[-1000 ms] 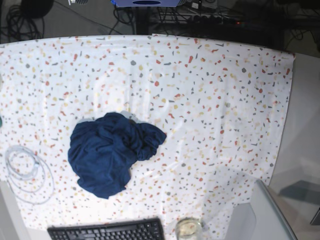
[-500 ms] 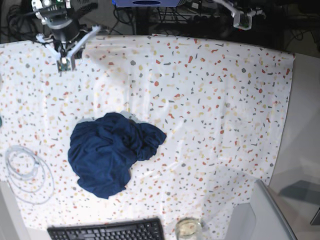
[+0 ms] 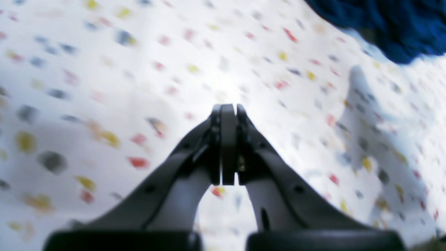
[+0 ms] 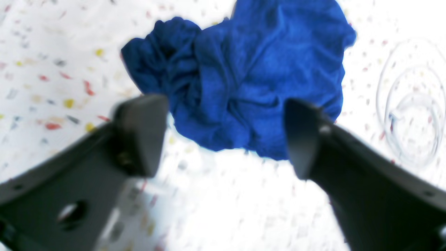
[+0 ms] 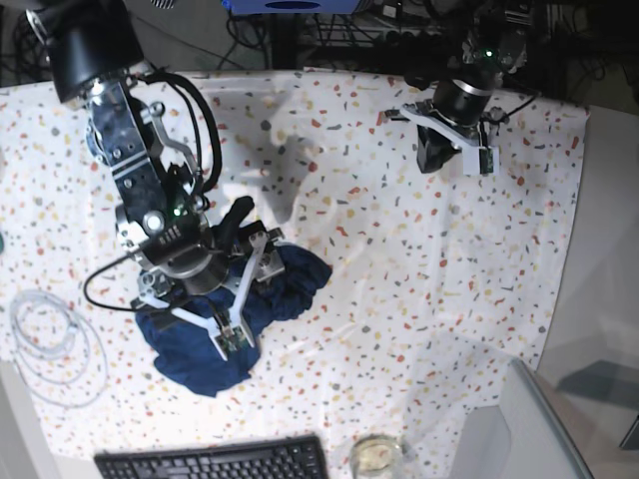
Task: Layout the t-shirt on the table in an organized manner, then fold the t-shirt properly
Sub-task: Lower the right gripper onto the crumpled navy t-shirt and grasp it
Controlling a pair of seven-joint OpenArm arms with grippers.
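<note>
The dark navy t-shirt (image 5: 200, 364) lies crumpled in a heap on the left part of the speckled white table (image 5: 399, 259). My right gripper (image 5: 215, 289) hangs directly over the heap, hiding its middle in the base view. In the right wrist view that gripper (image 4: 223, 139) is wide open with nothing between its fingers, and the t-shirt (image 4: 244, 69) lies just beyond the tips. My left gripper (image 5: 439, 150) is at the far right of the table, well away from the cloth. Up close, my left gripper (image 3: 228, 111) is shut and empty above bare tablecloth, with a t-shirt edge (image 3: 383, 28) in the corner.
A coil of pale cable (image 5: 50, 339) lies left of the t-shirt, also the cable coil (image 4: 411, 104) in the right wrist view. A black keyboard (image 5: 215, 464) and a small glass jar (image 5: 376, 454) sit at the near edge. A grey slab (image 5: 529, 429) overhangs the near right corner.
The right arm swept from the far left corner to above the t-shirt, jaws now wide. The left arm came in from the far edge. The t-shirt has not moved.
</note>
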